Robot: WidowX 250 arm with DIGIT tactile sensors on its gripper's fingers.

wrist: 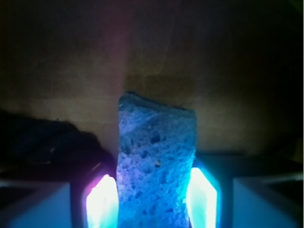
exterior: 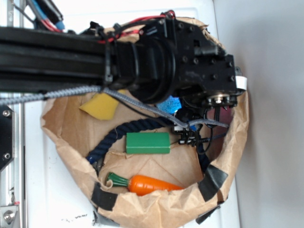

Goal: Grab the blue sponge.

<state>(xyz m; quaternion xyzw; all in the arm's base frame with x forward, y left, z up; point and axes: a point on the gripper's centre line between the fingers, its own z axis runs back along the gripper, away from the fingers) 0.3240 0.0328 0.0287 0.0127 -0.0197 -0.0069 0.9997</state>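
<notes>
Two glowing pads (wrist: 100,202) frame the blue sponge (wrist: 156,166) in your wrist view, one on each side, and the sponge fills the gap between them. Reading left to right there: the left pad, lit pink and cyan, sits against the sponge's left flank; the sponge's pitted face runs up the middle of the frame, long axis pointing straight away from the gripper (wrist: 154,202); the right pad presses its right flank. So the pincer looks narrowed onto the sponge, holding it across its short width.

From the exterior view you see far less. Scanning left to right inside the paper bag (exterior: 61,128): the yellow sponge (exterior: 100,105), the navy rope (exterior: 121,133), the green block (exterior: 147,143) with the carrot (exterior: 151,184) below it, then only a scrap of blue sponge showing under the black wrist.

My judgement: the sponge lies dead centre, so you need no sideways correction; a straight lift should do.
</notes>
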